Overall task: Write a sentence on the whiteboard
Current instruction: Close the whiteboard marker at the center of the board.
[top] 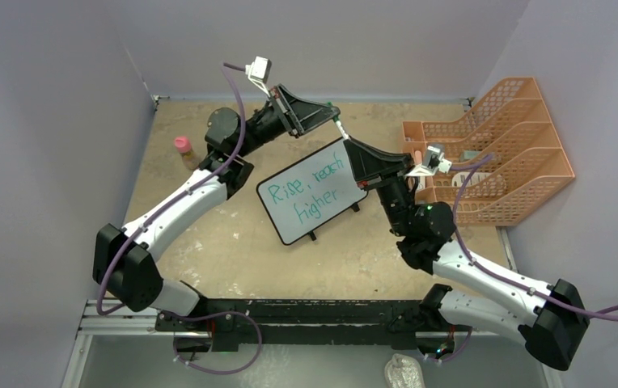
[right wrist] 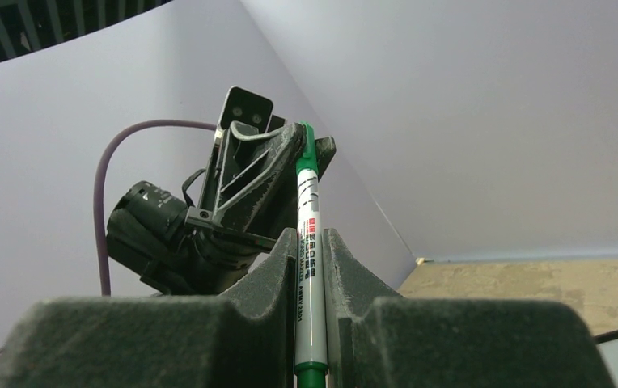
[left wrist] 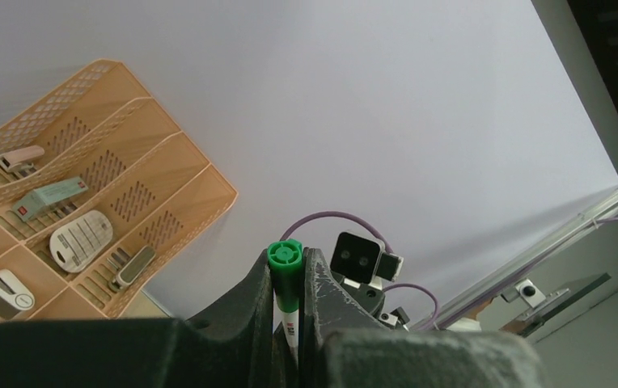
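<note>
The left gripper (left wrist: 291,279) is clamped on the green cap (left wrist: 284,257) and the right gripper (right wrist: 310,236) is clamped on the barrel of the marker (right wrist: 307,186). The two grippers meet nose to nose, with the marker's long axis running straight from one to the other. They hang over the far right corner of the whiteboard (top: 294,230), which lies flat well below them with the sentence (top: 310,192) apparently complete, so any capping push or pull has to run along that axis.

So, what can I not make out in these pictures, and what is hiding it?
Marker: lower end cut off by the bottom edge, right wrist view; body hidden between the fingers of the left tool, left wrist view.
Whiteboard: far right corner under the right tool, top view.
Sentence: any full stop too small, top view.
Orange tray: cut by the left edge, left wrist view.
</note>
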Available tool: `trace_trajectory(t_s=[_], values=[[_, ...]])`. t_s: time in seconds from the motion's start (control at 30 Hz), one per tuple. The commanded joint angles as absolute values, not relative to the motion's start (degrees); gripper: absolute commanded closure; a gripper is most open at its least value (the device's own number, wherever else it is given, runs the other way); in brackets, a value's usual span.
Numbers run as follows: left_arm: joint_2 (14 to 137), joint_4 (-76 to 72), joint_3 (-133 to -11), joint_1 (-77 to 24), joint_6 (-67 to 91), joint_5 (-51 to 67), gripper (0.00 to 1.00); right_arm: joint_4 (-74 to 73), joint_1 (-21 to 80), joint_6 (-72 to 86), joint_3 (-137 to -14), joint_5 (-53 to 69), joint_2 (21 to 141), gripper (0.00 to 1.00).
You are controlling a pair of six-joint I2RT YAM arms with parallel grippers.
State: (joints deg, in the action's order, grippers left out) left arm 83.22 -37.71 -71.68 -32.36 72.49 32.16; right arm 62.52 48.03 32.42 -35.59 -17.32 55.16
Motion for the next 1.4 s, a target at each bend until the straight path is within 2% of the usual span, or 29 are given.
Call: trace_trajectory(t_s=[0.0,0.33,1.07,1.2,1.37], values=[[79.3,-40.7,-70.2,-36.0,71.0,28.6,1.00,67.6,48.0,32.2,-39.2,-17.3,55.6,1.00],[76.4,-41.8,-67.1,-41.5,67.3,28.4,1.00,69.1,48.0,31.1,-42.4,-15.6,57.4,1.00],[74.6,-44.5,-61.8,-45.9,53.2,43.0,1.00,64.0,47.5,36.5,-47.7,-14.2,58.3,1.00],[73.1,-41.6,-59.6,-46.6,53.0,38.5,1.00,64.5,47.5,33.4,-47.7,-12.9,59.1,1.00],[70.2,-28.8,-57.0,-47.0,60.9,25.4,1.00,67.4,47.5,21.7,-46.3,-11.3,61.0,1.00]])
